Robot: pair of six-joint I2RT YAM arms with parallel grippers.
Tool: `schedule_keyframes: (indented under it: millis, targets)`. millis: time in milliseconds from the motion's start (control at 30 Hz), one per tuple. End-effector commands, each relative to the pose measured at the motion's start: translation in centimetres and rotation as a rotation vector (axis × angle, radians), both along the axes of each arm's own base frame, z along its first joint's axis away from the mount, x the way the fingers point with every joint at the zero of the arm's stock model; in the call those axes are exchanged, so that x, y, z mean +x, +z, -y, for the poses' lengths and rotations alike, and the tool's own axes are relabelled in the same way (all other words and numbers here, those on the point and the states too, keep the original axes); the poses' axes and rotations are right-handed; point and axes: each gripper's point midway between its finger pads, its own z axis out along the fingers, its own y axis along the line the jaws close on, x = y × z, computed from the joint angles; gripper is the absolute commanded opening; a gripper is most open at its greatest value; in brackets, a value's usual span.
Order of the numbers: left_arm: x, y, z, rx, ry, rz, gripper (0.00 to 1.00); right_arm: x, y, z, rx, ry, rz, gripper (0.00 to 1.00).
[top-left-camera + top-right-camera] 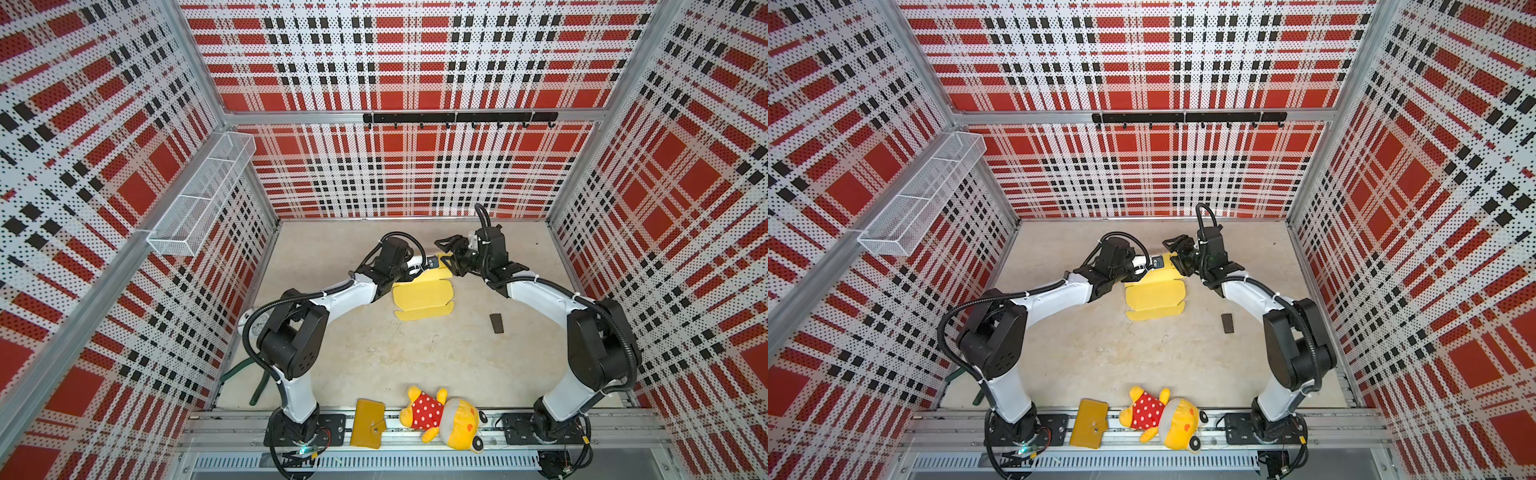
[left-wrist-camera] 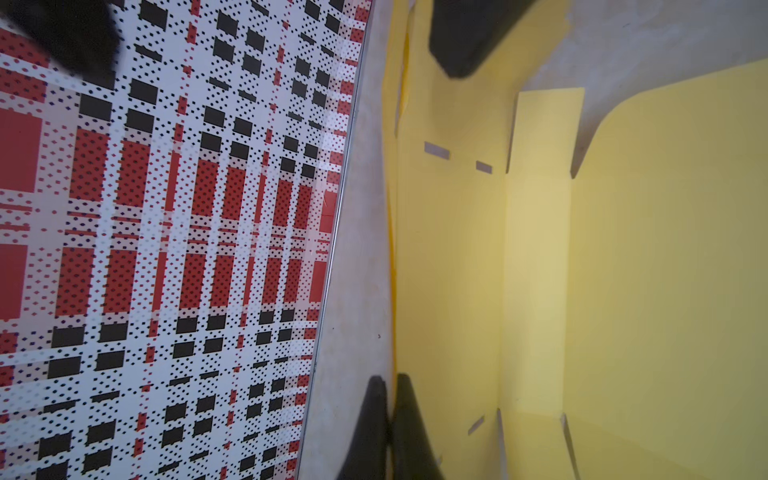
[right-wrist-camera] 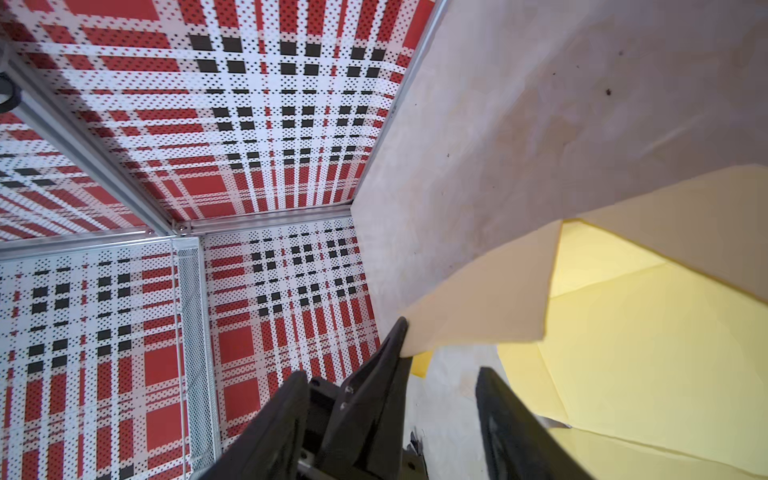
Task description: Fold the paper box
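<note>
**While left gripper pinches a panel, right gripper stands open at a flap**

Top views: Where the counter (image 1: 374,353) runs toward the back wall, the paper box (image 1: 422,297) lies part-folded near ctr, btwn the two arms. Its near flaps are flat and its far panel is raised. The left gripper (image 1: 430,268) meets that raised far edge from the left; jaws too small to judge here. The right gripper (image 1: 446,254) comes in from the right, fingers apart w/ a bit of yellow btwn them. Same layout in both top views: paper box (image 1: 1154,297), left gripper (image 1: 1152,266), right gripper (image 1: 1177,254). A small black block (image 1: 496,323) lies to the right, apart from the box. The wallet (image 1: 366,424) and plush toy (image 1: 440,417) rest on the front rail, well apart from it.

Left wrist: left gripper (image 2: 388,415) is closed tight, fingers pressed together w/ the thin yellow edge of a box panel btwn them. The paper box (image 2: 623,291) fills that side, creases and slots showing. One finger (image 2: 465,37) of the right gripper shows at the panel's other end; contact can't be told.

Right wrist: right gripper (image 3: 444,374) has a clear gap btwn its jaws. A pale flap corner is at the left gripper's fingertips. Both right gripper fingers are clear of it, so nothing is clamped. The rest of the paper box (image 3: 644,353) lies just beyond.
</note>
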Motion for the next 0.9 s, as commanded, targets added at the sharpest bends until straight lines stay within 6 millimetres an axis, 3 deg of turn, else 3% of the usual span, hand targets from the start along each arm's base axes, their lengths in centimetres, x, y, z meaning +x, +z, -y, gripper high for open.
schedule_keyframes:
  millis: [0,267,867]
  targets:
    - [0.0,0.0,0.7,0.006,-0.022,0.035,0.0,1.1,0.8,-0.7,0.045,-0.006,0.019,0.64]
    - [0.0,-0.6,1.1,0.005,-0.033,0.028,0.0,1.7,-1.4,-1.7,0.054,-0.006,-0.02,0.56]
    - [-1.0,-3.0,1.5,0.046,-0.076,0.007,0.0,3.1,-3.2,-1.7,0.02,-0.035,-0.029,0.3]
